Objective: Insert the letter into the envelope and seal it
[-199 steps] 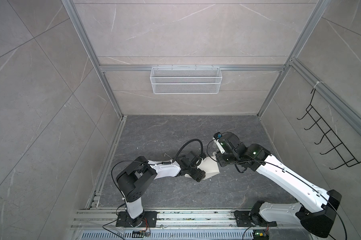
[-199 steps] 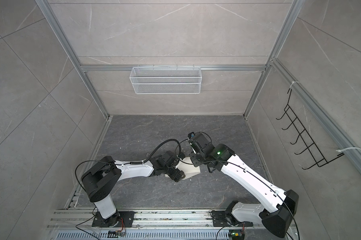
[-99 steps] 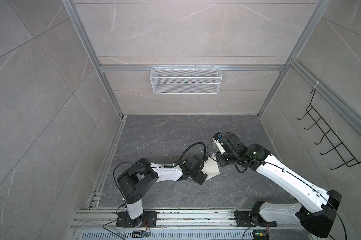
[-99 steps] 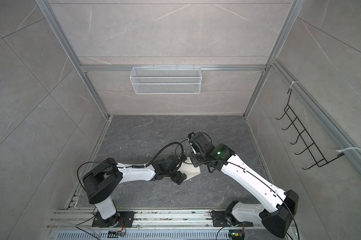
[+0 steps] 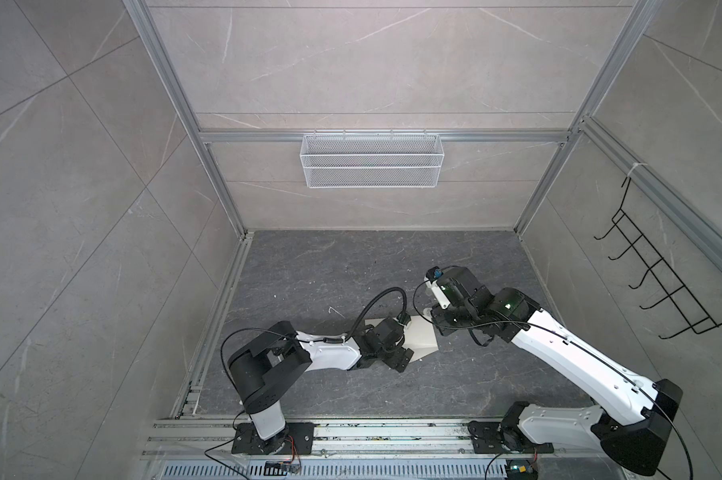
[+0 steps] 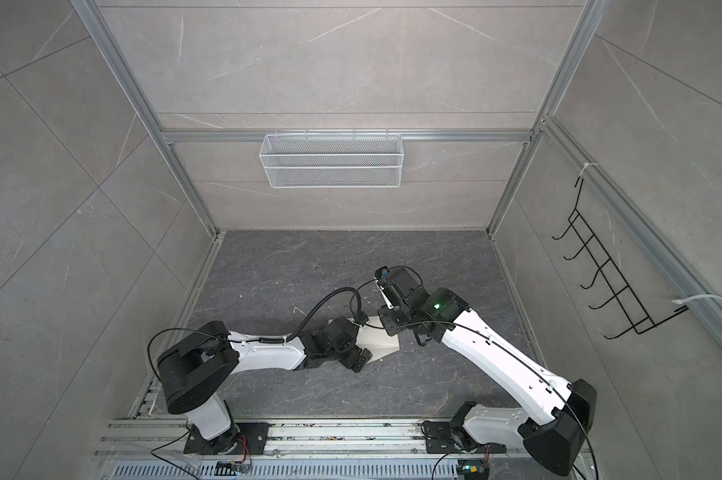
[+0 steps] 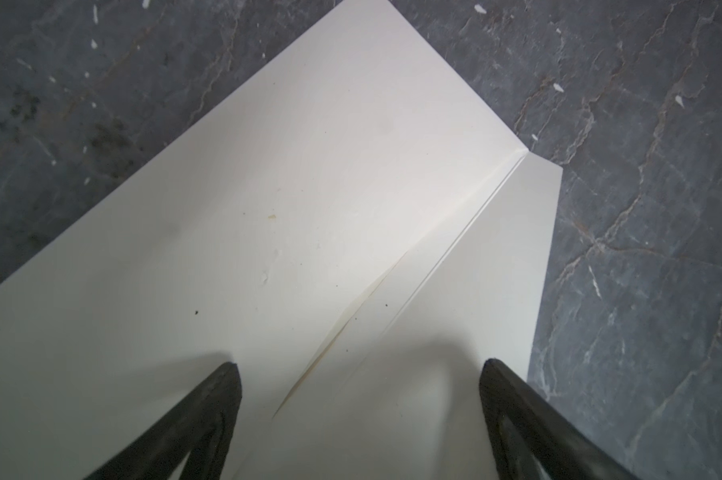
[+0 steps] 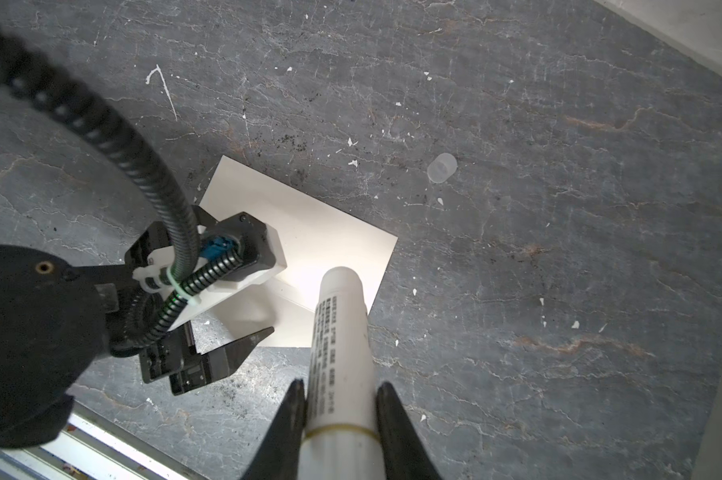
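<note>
A dark grey marbled slab [image 5: 351, 270], flecked with white scraps, forms the floor of a booth of pale tiled walls [image 5: 372, 62] and aluminium rails [image 5: 367, 136]. A white mesh basket [image 5: 371, 176] hangs on the back wall and a black hook rack [image 5: 662, 260] on the side wall.

The envelope [image 7: 309, 166] lies flat directly under the left gripper [image 7: 360, 365]. The gripper's jaws are spread wide and grasp nothing: one finger is over the body, the other over the opened flap [image 7: 509, 270]. Whether the tips touch the paper cannot be told.

The right gripper [image 8: 342, 384] is clamped on a white glue stick [image 8: 340, 316], whose tip reaches ahead of the fingers over the envelope's end. A translucent cap [image 8: 441, 167] lies farther ahead, well apart.

In both top views the wrists cover most of the envelope. Whether the letter is inside cannot be told.
</note>
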